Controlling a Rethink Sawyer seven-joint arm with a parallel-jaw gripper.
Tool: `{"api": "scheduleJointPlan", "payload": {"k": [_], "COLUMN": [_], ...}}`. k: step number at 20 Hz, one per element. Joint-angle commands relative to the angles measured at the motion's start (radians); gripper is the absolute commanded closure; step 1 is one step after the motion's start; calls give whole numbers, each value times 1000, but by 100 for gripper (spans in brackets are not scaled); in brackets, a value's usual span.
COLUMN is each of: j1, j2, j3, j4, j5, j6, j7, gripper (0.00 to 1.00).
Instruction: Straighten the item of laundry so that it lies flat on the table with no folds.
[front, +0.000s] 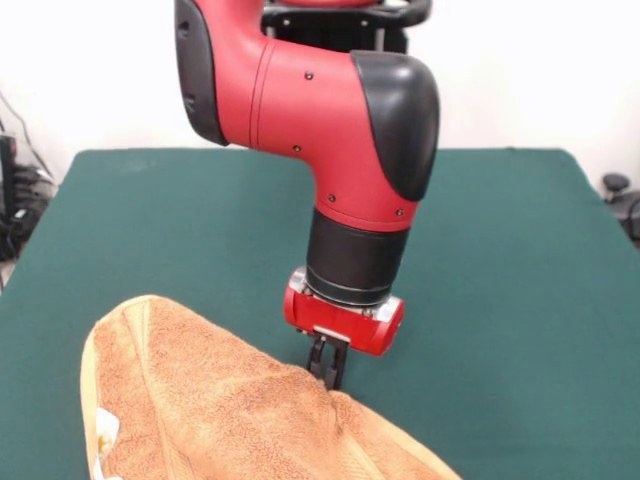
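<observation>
Towel (210, 400): near edge of table (500, 250), humped, running off frame | Gripper (328, 375): fingers drawn close, apparently pinching the raised ridge of cloth | Progress: not flat, folded over, most of straightening left.

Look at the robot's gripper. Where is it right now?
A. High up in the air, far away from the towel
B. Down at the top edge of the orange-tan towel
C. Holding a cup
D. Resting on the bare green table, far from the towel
B: the gripper points down and its tips meet the raised upper edge of the orange-tan towel, which lies bunched on the green table.
</observation>
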Motion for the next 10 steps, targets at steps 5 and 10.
{"api": "scheduleJointPlan", "payload": {"k": [5, 10], "j1": [49, -5], "j2": [130, 65], "j3": [3, 73], "j4": [8, 61], "j5": [78, 103], "j6": [57, 174], "j7": [223, 144], "gripper": [100, 100]}}
